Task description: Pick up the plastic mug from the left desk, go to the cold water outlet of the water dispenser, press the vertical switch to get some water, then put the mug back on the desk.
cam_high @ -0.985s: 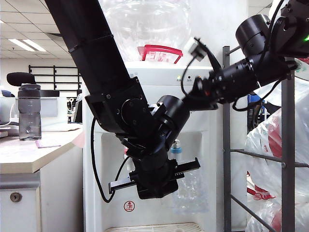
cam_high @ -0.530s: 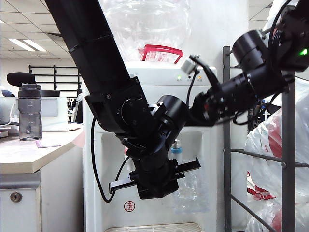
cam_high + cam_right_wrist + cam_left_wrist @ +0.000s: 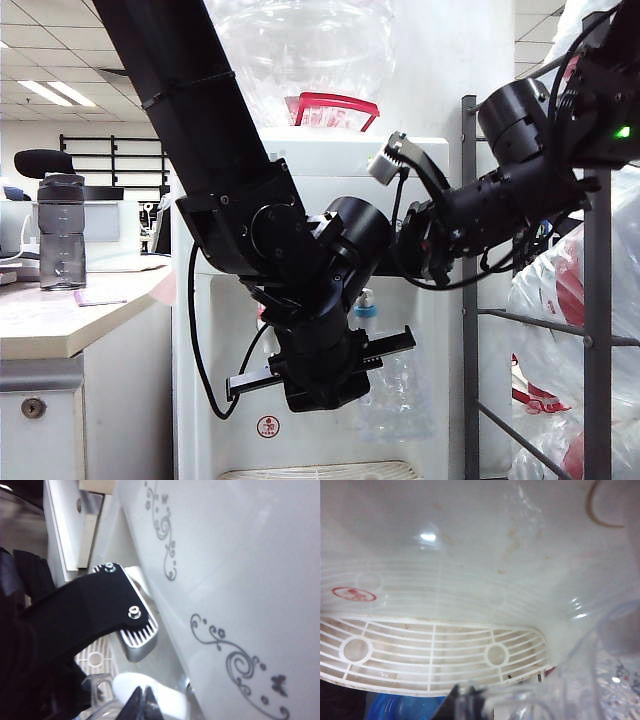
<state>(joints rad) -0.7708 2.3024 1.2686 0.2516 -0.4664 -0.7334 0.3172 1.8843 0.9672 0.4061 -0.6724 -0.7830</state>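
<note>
The plastic mug [image 3: 395,392] is a clear crinkled cylinder hanging in the water dispenser's [image 3: 320,165] recess, under the cold water outlet [image 3: 366,308] with its light-blue collar. My left gripper [image 3: 465,705] is shut on the mug [image 3: 600,680] at its side; it appears in the exterior view as the black hand [image 3: 335,380] under the big arm. My right gripper [image 3: 141,701] is shut, with its tips lying over a white curved lever, the vertical switch [image 3: 162,692], just above the mug's rim [image 3: 100,686]. No water shows. The left desk [image 3: 60,325] stands at the left.
A smoky-grey bottle [image 3: 61,232] with a black cap stands on the desk. The white drip grille [image 3: 435,655] lies below the mug. A grey metal rack [image 3: 597,330] and white plastic bags stand to the dispenser's right. A large clear jug [image 3: 300,50] tops the dispenser.
My right arm has sunk while its wrist rolled. The left arm and the mug have stayed still.
</note>
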